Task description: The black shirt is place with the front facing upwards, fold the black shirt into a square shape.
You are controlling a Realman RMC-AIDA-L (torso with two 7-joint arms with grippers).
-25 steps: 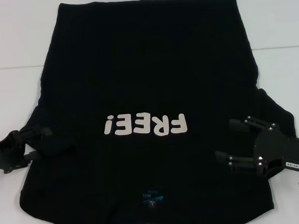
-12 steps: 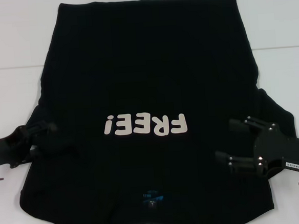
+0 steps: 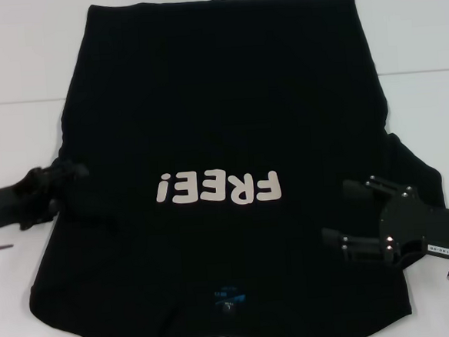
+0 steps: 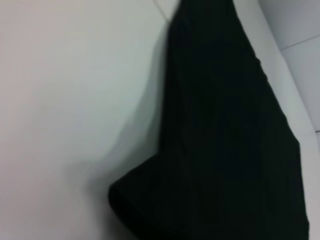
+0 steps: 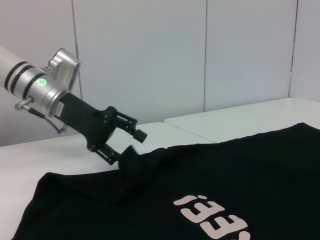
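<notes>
the shirt point(image 3: 230, 137) is spread flat on the white table point(image 3: 17, 67), print side up, so that its edges can be reached from both sides. its long axis runs from the robot outward: the collar and blue label point(image 3: 227, 298) lie at the near edge, the hem at the far edge, and the "free!" lettering point(image 3: 217, 188) is read upside down in the head view. the left gripper is held just above the left sleeve, its fingers open; a peak of fabric is raised there, seemingly to be gripped and carried inward for a first fold. the right gripper point(image 3: 357, 215) is held over the right sleeve area with its fingers apart, nothing being gripped, probably in readiness for the matching fold.
</notes>
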